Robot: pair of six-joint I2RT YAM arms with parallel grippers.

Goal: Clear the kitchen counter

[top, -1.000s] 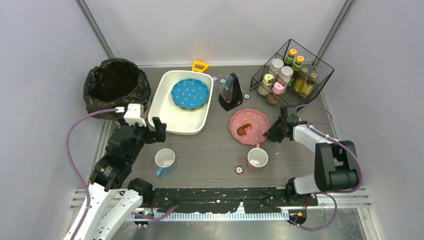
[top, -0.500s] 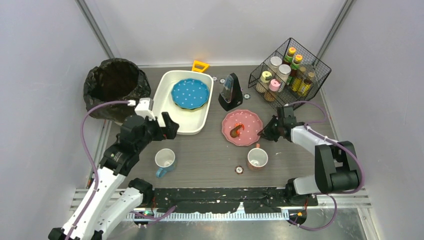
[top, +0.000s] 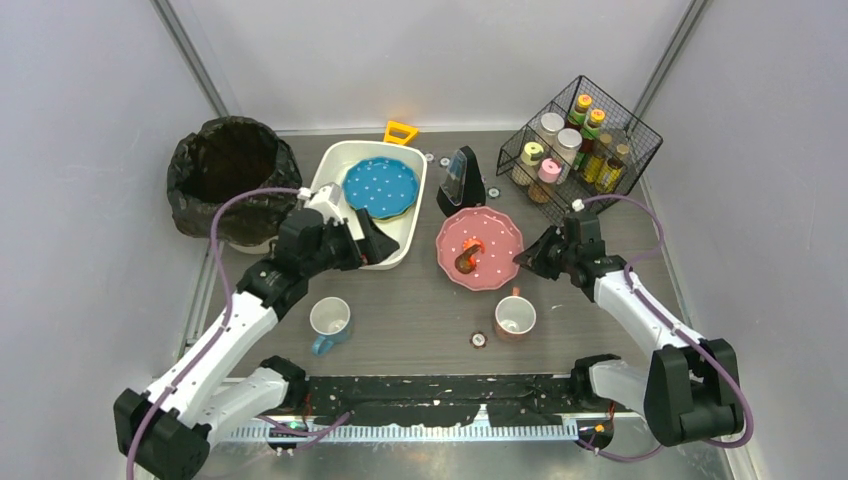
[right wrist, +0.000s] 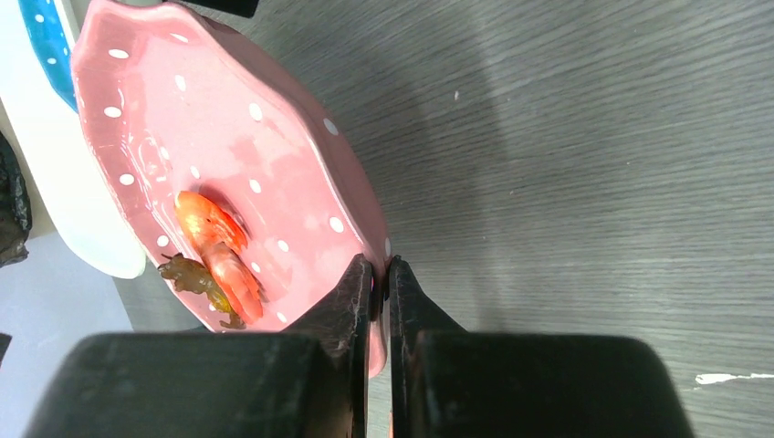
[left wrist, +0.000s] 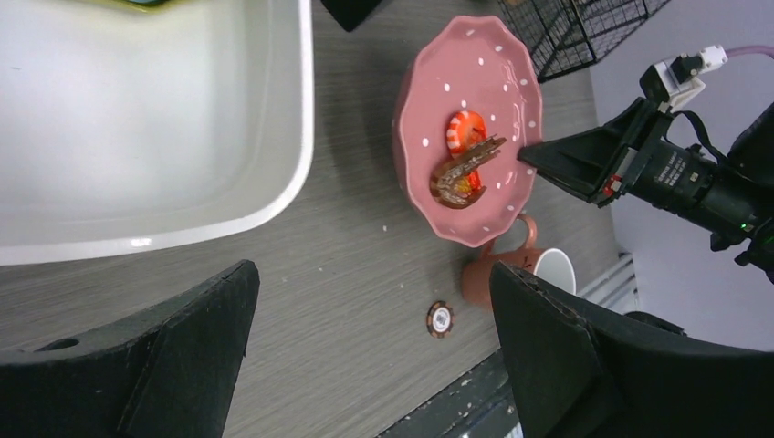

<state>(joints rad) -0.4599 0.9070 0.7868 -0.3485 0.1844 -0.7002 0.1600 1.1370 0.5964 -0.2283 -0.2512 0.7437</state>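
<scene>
My right tool (right wrist: 381, 271) is shut on pink plate (right wrist: 228, 155) rim btw its tips; plate stiff, prob. slippery, fragile. Left tool (left wrist: 372, 274) wide open, empty.

The kitchen counter (top: 420, 310) is showing dark grey-brown wood grain. At its centre the pink plate (top: 495, 240) is wearing white dots, with an orange-red and brown shrimp (top: 467, 258) on it. At eleven o'clock the white tub (top: 335, 162) is framing a blue plate (top: 380, 187) that is white-dotted too. At ten o'clock a bag (top: 225, 170) is showing glossy black.
</scene>
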